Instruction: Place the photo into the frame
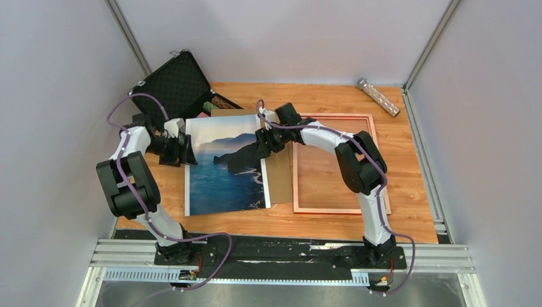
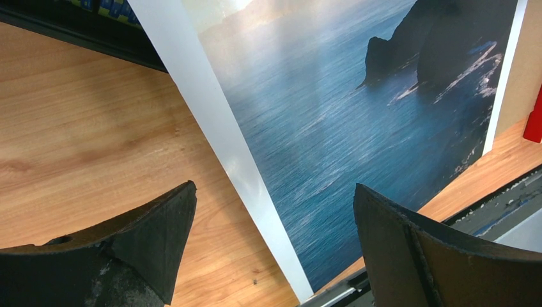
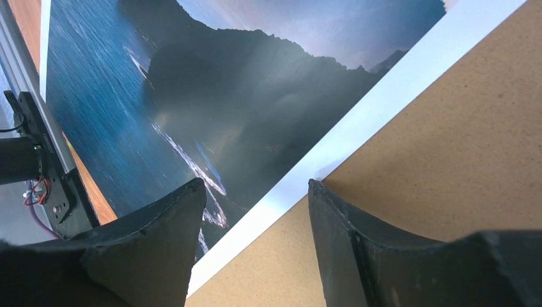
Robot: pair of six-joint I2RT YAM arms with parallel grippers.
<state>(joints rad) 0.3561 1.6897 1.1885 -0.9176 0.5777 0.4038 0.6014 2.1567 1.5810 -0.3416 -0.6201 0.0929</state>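
We found the photo (image 1: pixel 224 169) lying picture-side up on the table (image 1: pixel 409 166), left of centre and not yet in the frame (image 1: pixel 326 210). It rested on the brown backing board (image 1: pixel 279 179), which showed as a strip along the photo's right side and a sliver at its far edge. The frame lay flat just beside the board on the right, its copper-pink face up and bare wood showing through its opening. We judged it was laid that way so the print could go in from the back.

The left gripper (image 2: pixel 275 192) hung over the photo's left white border. Its jaws were spread fully and held nothing, with one finger over bare wood and the other over the sea. We read that as a stance for steadying or nudging that side.

The right gripper (image 3: pixel 255 192) was at the opposite edge, its jaws partway apart and empty. One finger (image 3: pixel 160 243) was above the dark cliffs and the other (image 3: pixel 358 243) over the board, right at the white border. We could not tell whether either tip touched down. Straddling the edge made sense to us, since a flat sheet offers a grip nowhere else. We thought the main risk was the board being dragged along with the print.
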